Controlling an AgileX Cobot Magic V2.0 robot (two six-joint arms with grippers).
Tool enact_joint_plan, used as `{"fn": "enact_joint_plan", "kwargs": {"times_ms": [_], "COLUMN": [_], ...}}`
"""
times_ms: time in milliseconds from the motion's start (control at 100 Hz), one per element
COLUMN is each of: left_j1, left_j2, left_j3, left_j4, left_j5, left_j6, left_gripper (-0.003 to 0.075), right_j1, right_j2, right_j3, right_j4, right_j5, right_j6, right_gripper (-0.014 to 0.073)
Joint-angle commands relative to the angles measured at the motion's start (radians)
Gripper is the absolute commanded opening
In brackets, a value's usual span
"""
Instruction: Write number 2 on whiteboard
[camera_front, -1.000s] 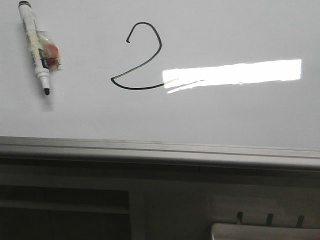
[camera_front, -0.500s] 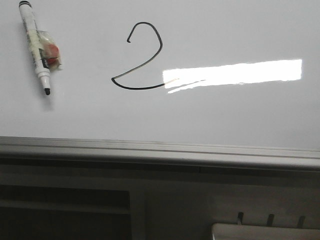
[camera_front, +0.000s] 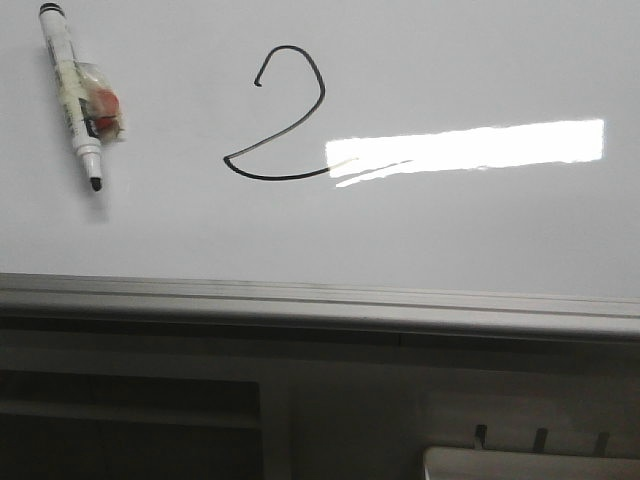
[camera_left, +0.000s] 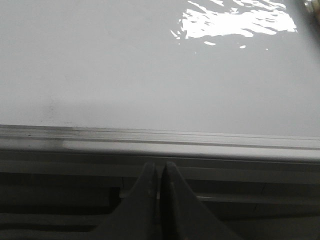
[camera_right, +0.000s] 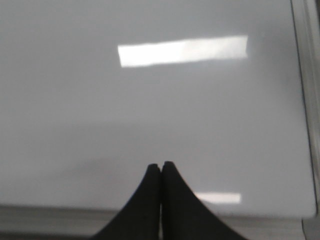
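Note:
A black hand-drawn number 2 (camera_front: 280, 115) stands on the glossy whiteboard (camera_front: 450, 230) in the front view, just left of a bright rectangular reflection. A white marker with a black uncapped tip (camera_front: 72, 95) lies on the board at the far left, with a clear wrapper beside it. Neither gripper shows in the front view. My left gripper (camera_left: 159, 167) is shut and empty, over the board's grey edge rail (camera_left: 160, 142). My right gripper (camera_right: 161, 166) is shut and empty above bare whiteboard (camera_right: 150, 100).
The grey metal rail (camera_front: 320, 305) runs along the board's near edge. Below it lie dark shelving and a light tray corner (camera_front: 530, 462) at the lower right. The board's right edge rail (camera_right: 307, 100) shows in the right wrist view.

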Motion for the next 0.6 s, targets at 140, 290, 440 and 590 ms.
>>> {"fn": "enact_joint_plan", "kwargs": {"times_ms": [140, 290, 440, 590], "left_j1": [0.002, 0.002, 0.002, 0.002], "left_j2": [-0.028, -0.028, -0.028, -0.028], "left_j3": [0.010, 0.010, 0.010, 0.010], "left_j4": [0.003, 0.003, 0.003, 0.003], "left_j5": [-0.061, -0.061, -0.061, -0.061], "left_j6": [-0.002, -0.002, -0.002, -0.002], "left_gripper": [-0.0020, -0.0020, -0.0020, -0.0020], "right_j1": [-0.009, -0.009, -0.009, -0.009], "right_j2": [-0.022, -0.022, -0.022, -0.022], "right_j3": [0.025, 0.025, 0.025, 0.025], "right_j4": [0.000, 0.000, 0.000, 0.000], "right_j5": [0.073, 0.071, 0.071, 0.071], "right_j6": [0.000, 0.000, 0.000, 0.000], "right_gripper": [-0.0060, -0.0060, -0.0060, -0.0060]}}
